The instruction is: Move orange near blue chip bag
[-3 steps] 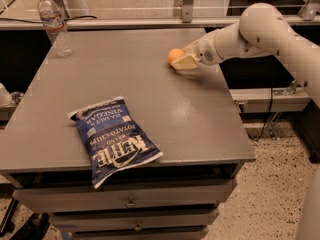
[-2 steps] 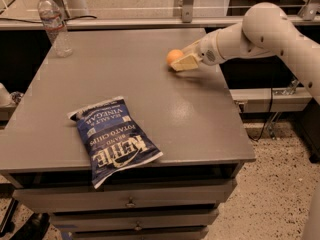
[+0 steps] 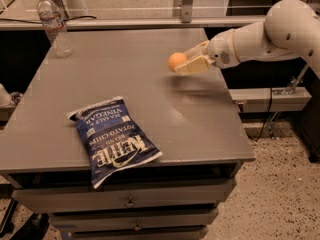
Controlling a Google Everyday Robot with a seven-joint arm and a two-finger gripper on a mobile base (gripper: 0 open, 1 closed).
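Jaws: clamped on small round orange fruit (image 3: 176, 61)
Gripper (image 3: 189, 63): upper right, above grey table (image 3: 145, 69)
Dark blue crinkly chip bag (image 3: 114, 136): lower left

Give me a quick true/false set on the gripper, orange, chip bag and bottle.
1. The gripper is closed on the orange. True.
2. The orange touches the blue chip bag. False: they are well apart, and the bag lies at the table's front left.
3. The water bottle lies on its side. False: it stands upright at the far left corner.
4. The bag overhangs the front edge of the table. True.
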